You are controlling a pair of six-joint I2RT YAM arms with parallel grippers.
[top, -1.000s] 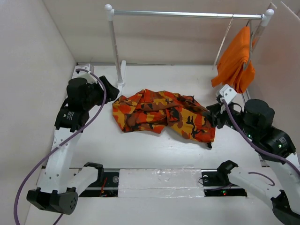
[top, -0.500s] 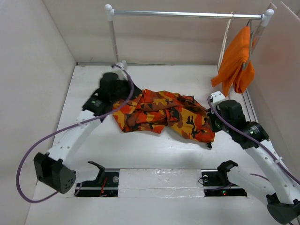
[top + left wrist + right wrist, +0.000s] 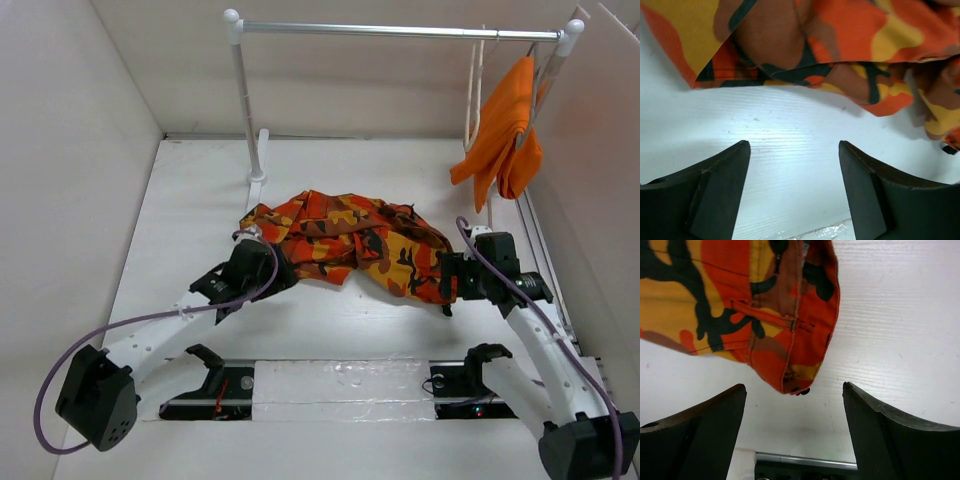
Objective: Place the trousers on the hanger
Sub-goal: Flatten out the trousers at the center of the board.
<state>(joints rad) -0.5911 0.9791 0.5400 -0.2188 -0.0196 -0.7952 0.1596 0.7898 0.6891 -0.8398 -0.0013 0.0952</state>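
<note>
From above, both arms have swung in low since a second ago. The left pincer [image 3: 272,264] now sits at the near-left hem of the trousers [image 3: 345,238], the right pincer [image 3: 452,276] at their near-right corner. The heap has not shifted on the counter [image 3: 200,200]. The hanger [image 3: 472,100] seems to hang from the rail [image 3: 400,31], though it is thin and hard to read.

At the left wrist, the left pincer [image 3: 792,150] stands wide and empty, with the cloth [image 3: 830,45] just ahead.

At the right wrist, the right pincer [image 3: 794,399] also gapes wide, the waistband corner [image 3: 790,365] between its tips, ungripped. A two-handed pickup looks imminent.
</note>
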